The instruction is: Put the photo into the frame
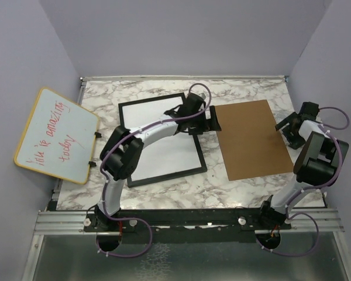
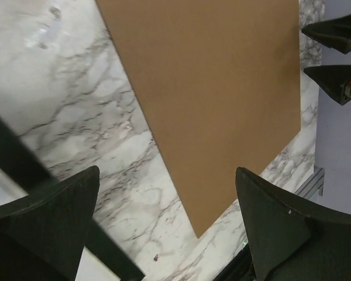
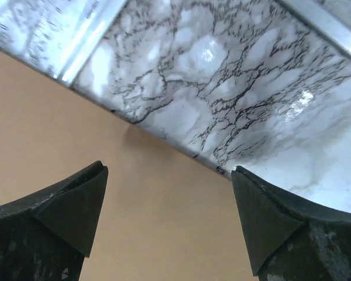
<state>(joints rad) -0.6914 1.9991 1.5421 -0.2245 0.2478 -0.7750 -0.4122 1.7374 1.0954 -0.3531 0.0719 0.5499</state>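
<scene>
The black frame (image 1: 167, 177) lies flat on the marble table, left of centre, and its dark edge also crosses the left wrist view (image 2: 14, 158). A white sheet (image 1: 158, 137) fills it. No sunflower print shows, and I cannot tell whether this sheet is the photo's back. My left gripper (image 1: 213, 120) hangs open between the frame's right edge and the brown backing board (image 1: 251, 139), over bare marble and the board's corner (image 2: 167, 171). My right gripper (image 1: 284, 127) is open and empty over the board's right edge (image 3: 168, 170).
A yellow-rimmed whiteboard (image 1: 55, 136) with red writing leans off the table's left side. Lilac walls close in the left, back and right. A metal rail (image 1: 187, 222) runs along the near edge. The right gripper (image 2: 307, 50) shows in the left wrist view, beyond the board (image 2: 222, 88).
</scene>
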